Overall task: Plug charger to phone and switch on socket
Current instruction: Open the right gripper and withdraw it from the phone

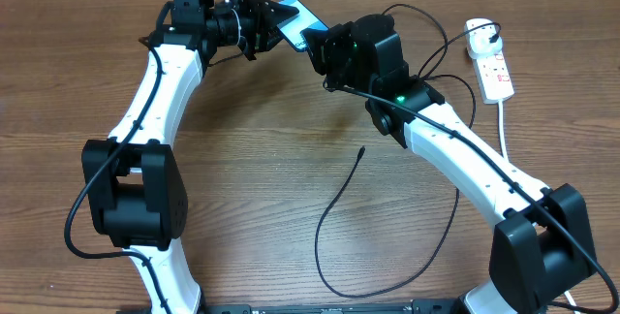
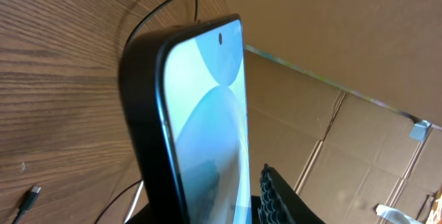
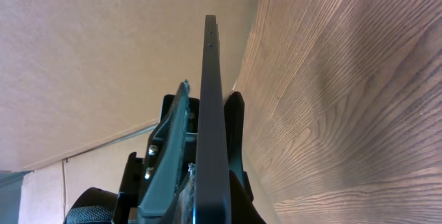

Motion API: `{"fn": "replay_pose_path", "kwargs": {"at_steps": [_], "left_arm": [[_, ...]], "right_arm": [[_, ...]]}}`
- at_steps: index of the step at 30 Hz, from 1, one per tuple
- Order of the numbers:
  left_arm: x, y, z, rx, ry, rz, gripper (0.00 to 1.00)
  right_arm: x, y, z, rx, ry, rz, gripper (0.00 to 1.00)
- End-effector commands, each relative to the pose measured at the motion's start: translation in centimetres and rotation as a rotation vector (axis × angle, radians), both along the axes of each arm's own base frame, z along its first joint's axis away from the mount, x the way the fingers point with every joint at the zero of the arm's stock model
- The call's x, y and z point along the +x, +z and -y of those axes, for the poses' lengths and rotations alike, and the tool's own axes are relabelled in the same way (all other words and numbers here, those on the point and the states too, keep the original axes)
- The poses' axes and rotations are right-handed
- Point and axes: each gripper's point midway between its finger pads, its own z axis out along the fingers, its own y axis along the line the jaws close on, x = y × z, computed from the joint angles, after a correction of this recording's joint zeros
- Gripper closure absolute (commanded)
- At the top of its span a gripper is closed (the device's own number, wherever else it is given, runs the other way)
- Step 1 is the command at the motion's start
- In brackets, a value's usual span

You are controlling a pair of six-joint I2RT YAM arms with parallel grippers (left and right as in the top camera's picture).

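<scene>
Two sets of fingers meet at the phone (image 1: 294, 15), up in the air over the far side of the tabletop (image 1: 291, 130). The phone sits between them, tilted, with its blue screen facing up. The left fingers (image 1: 260, 25) come at it from the left. The right fingers (image 1: 325, 47) come at it from the right, by its lower corner.

From the left wrist, the phone (image 2: 207, 113) stands up tall out of the left fingers, with its little round camera hole at the far end. A bumpy black finger pad (image 2: 276, 196) sits just beside the screen, low down. The left fingers are still closing around the phone and have not clamped it yet.

From the right wrist, the phone (image 3: 214, 113) shows only its thin edge, like a dark line going up the middle. Dark parts (image 3: 169, 148) hug it on both sides, low down. The right fingers are shut on the phone and hold it off the tabletop.

The charger (image 1: 320, 236) lies by itself on the tabletop, well apart from both sets of fingers. Its small plug tip (image 1: 361, 151) rests in the middle of the tabletop, and nothing touches it. The black cable loops toward the near edge, then runs back to the white adapter (image 1: 480, 33) at the far end of the socket (image 1: 497, 74). The socket lies flat at the far right, with its thick white cord (image 1: 503, 125) trailing toward the near side.
</scene>
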Motion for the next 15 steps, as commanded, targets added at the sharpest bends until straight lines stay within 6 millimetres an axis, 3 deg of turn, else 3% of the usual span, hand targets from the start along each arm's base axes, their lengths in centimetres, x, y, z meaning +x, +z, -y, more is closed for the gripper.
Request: {"fn": "replay_pose_path", "kwargs": {"at_steps": [1, 11, 15], "left_arm": [[0.36, -0.36, -0.31, 0.0, 0.018, -0.013, 0.78], [0.36, -0.36, -0.31, -0.003, 0.021, -0.02, 0.79], [0.37, -0.34, -0.3, -0.01, 0.027, -0.035, 0.84]], "right_arm": [[-0.32, 2.85, -0.51, 0.032, 0.008, 0.06, 0.96], [-0.47, 2.84, -0.74, 0.031, 0.013, 0.06, 0.96], [-0.54, 2.82, -0.84, 0.031, 0.015, 0.059, 0.96]]}}
